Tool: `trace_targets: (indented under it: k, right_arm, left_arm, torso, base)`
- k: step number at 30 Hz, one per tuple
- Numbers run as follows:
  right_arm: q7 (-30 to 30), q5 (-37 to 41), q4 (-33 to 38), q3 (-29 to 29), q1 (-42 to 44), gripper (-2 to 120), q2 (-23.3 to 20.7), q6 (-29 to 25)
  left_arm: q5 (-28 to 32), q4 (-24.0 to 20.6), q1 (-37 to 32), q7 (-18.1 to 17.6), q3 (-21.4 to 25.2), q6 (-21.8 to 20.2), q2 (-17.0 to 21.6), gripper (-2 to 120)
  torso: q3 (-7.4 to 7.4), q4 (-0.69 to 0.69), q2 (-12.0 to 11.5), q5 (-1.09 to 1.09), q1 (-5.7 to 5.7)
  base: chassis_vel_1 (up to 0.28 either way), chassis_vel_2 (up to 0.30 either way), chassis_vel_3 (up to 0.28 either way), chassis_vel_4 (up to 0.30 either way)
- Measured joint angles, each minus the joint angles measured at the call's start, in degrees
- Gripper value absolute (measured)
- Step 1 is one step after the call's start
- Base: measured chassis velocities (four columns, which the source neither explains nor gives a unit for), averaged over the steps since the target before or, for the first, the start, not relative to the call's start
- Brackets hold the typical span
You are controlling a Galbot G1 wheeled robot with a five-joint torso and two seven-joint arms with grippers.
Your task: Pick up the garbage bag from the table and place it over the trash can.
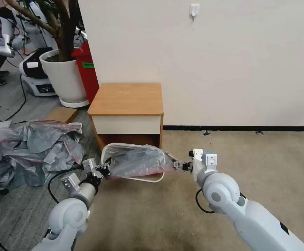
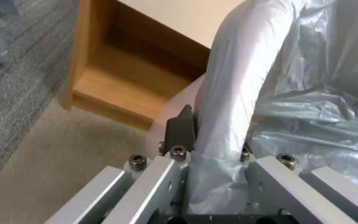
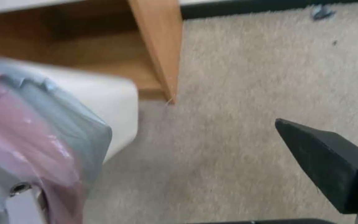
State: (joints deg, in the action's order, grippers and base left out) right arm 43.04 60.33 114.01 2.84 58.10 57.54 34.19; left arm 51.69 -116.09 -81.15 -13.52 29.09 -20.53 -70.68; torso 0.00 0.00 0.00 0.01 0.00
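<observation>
One crinkled garbage bag, rounded trash can

Cream wall with hook, black baseboard; beige carpet; potted tree in white pot; red bin.

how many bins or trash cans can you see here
2. The cream trash can sits on the carpet before the table, the garbage bag stretched over it. A red bin stands behind the table's left.

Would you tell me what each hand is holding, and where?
Only the left grips the thin translucent grey plastic garbage bag: left hand at its left edge, right hand open and empty at its right edge.
</observation>
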Motion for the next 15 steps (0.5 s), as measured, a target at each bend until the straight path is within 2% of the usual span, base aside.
trace_targets:
  k: [6, 15]
  right_arm:
    - [-0.15, 1.06, -0.39, 0.44, -0.17, 100, 0.46, 0.17]
    - [0.07, 1.63, 3.68, -0.63, -1.50, 100, -0.95, -0.18]
  left_arm:
    - [3.10, -0.55, 0.05, -1.25, -0.20, -1.31, -0.56, 4]
    - [-1.51, 2.05, 0.99, -1.00, -0.27, -1.34, 0.12, 4]
  torso:
    - [0.00, 0.00, 0.00, -0.01, 0.00]
    - [0.00, 0.01, 0.00, -0.02, 0.00]
  base:
    - [0.000, 0.000, 0.000, 0.000]
    - [0.000, 0.000, 0.000, 0.000]
